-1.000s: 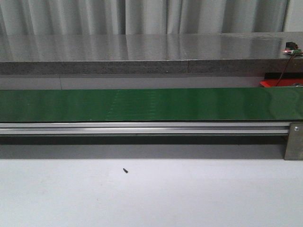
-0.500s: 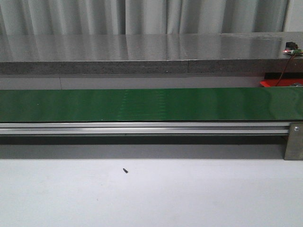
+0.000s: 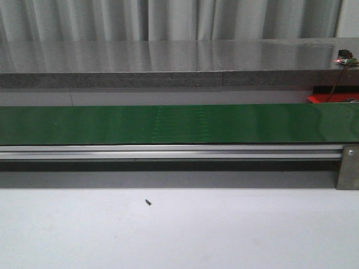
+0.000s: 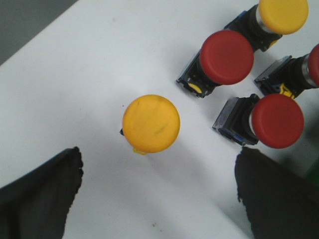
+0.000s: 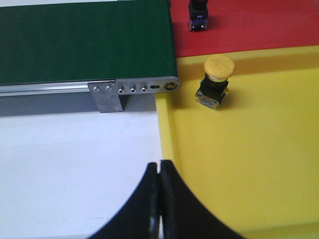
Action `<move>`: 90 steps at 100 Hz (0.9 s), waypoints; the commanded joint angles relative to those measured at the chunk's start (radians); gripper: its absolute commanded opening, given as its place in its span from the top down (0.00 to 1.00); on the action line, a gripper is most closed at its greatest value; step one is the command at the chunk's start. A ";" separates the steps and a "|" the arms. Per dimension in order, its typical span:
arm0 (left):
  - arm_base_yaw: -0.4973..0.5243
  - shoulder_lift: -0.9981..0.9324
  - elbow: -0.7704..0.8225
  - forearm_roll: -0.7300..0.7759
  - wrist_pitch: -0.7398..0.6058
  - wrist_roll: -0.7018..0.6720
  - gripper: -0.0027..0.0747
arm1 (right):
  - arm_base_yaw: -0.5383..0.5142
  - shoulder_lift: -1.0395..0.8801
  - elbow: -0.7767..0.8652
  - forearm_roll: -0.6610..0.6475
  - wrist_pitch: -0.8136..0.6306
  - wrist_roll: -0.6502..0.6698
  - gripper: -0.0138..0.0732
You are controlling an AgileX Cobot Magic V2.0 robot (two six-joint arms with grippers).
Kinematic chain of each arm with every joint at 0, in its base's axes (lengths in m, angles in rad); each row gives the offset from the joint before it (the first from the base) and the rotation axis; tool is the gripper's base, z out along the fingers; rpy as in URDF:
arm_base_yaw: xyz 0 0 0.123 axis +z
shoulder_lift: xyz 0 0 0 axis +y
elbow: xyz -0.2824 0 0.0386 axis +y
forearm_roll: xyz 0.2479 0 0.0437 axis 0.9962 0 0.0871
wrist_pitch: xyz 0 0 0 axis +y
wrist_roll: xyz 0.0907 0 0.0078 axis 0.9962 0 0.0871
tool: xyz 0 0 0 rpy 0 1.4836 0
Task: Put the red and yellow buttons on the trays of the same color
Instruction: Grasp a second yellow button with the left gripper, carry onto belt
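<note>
In the left wrist view my left gripper (image 4: 159, 194) is open and empty over the white table. A yellow button (image 4: 151, 123) stands upright just ahead of the gap between its fingers. Beyond lie two red buttons (image 4: 227, 57) (image 4: 277, 121), another yellow button (image 4: 282, 15) and part of a third red one (image 4: 314, 64). In the right wrist view my right gripper (image 5: 159, 167) is shut and empty over the yellow tray's rim (image 5: 167, 134). A yellow button (image 5: 215, 82) sits on that tray. On the red tray (image 5: 259, 27) stands a dark button body (image 5: 198, 17), its cap out of view.
The long green belt (image 3: 179, 123) crosses the front view on a metal rail (image 3: 168, 151); its end bracket (image 5: 134, 89) meets the yellow tray. A sliver of the red tray (image 3: 322, 99) shows at far right. A small dark speck (image 3: 148, 202) lies on the table. Neither arm shows there.
A pale patch on the green belt has drifted to the right. Nothing else in the front view has moved.
</note>
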 commanded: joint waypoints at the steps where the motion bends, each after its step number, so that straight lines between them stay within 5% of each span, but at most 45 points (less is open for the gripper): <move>1: 0.002 -0.019 -0.028 -0.035 -0.058 0.018 0.18 | 0.003 0.007 -0.026 0.001 -0.063 0.000 0.91; 61: 0.002 0.126 -0.036 -0.034 -0.218 0.018 0.19 | 0.003 0.007 -0.026 0.001 -0.063 0.000 0.91; 90: 0.002 0.130 -0.036 -0.034 -0.239 0.018 0.45 | 0.003 0.007 -0.026 0.001 -0.063 0.000 0.91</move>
